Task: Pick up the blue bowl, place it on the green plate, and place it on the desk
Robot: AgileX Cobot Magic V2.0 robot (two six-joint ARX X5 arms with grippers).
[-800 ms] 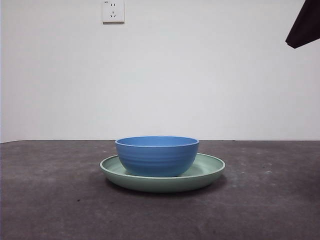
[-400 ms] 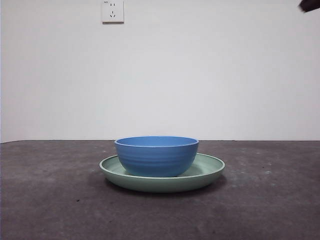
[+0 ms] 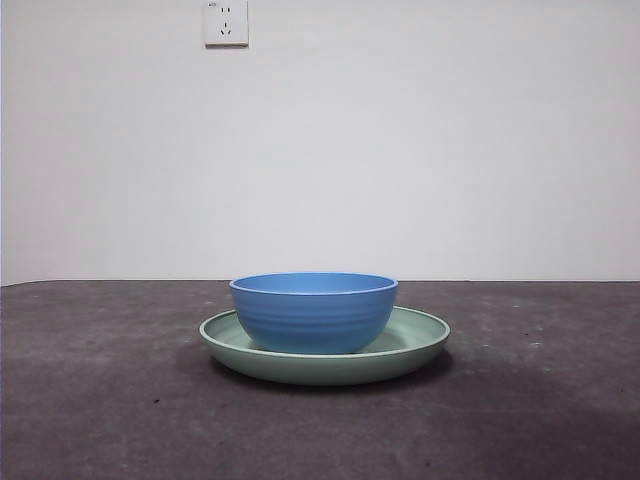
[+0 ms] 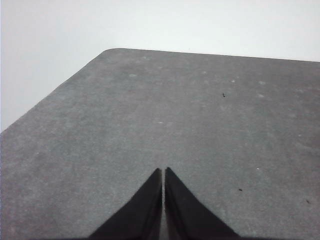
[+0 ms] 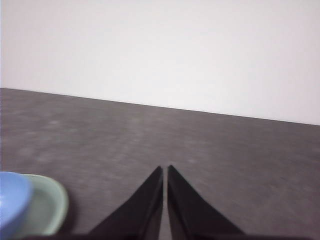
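Note:
The blue bowl (image 3: 314,311) stands upright inside the green plate (image 3: 420,345), which lies on the desk (image 3: 100,400) in the middle of the front view. No gripper shows in the front view. In the right wrist view my right gripper (image 5: 164,168) is shut and empty above bare desk, with the edge of the blue bowl (image 5: 12,200) and the green plate (image 5: 47,207) off to one side, apart from it. In the left wrist view my left gripper (image 4: 163,170) is shut and empty over bare desk (image 4: 175,115) near a rounded corner.
A white wall with a socket (image 3: 226,22) stands behind the desk. The desk's rounded corner and edge (image 4: 107,51) show in the left wrist view.
The dark arm tip at the front view's top right corner has drawn up and out of the picture. The bowl and plate have not moved.

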